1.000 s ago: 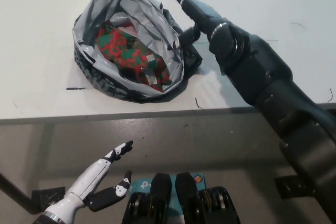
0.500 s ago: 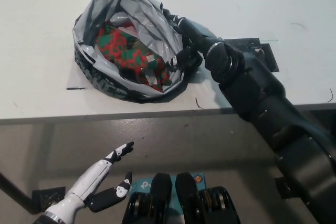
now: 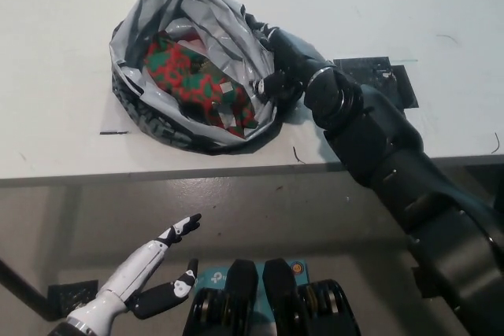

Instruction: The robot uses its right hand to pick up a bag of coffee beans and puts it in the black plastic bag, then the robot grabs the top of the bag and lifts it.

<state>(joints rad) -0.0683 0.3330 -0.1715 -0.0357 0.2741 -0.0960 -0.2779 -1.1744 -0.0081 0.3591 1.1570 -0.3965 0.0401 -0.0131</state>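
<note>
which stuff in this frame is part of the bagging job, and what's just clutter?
Job:
- grey and black plastic bag, open on the table
- coffee bag, red and green, inside it
- right hand, at the bag's right rim

Clutter:
- dark flat square on the table
- left hand, open, idle below the table edge

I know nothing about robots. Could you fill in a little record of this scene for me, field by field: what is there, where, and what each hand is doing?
Surface: white table
Bag: crumpled grey and black plastic bag, mouth open
Contents: red and green patterned coffee bean bag, lying inside
Right hand: black right hand at the bag's right rim, fingers on the plastic
Left hand: white left hand resting low, below the table edge, open, holding nothing
</note>
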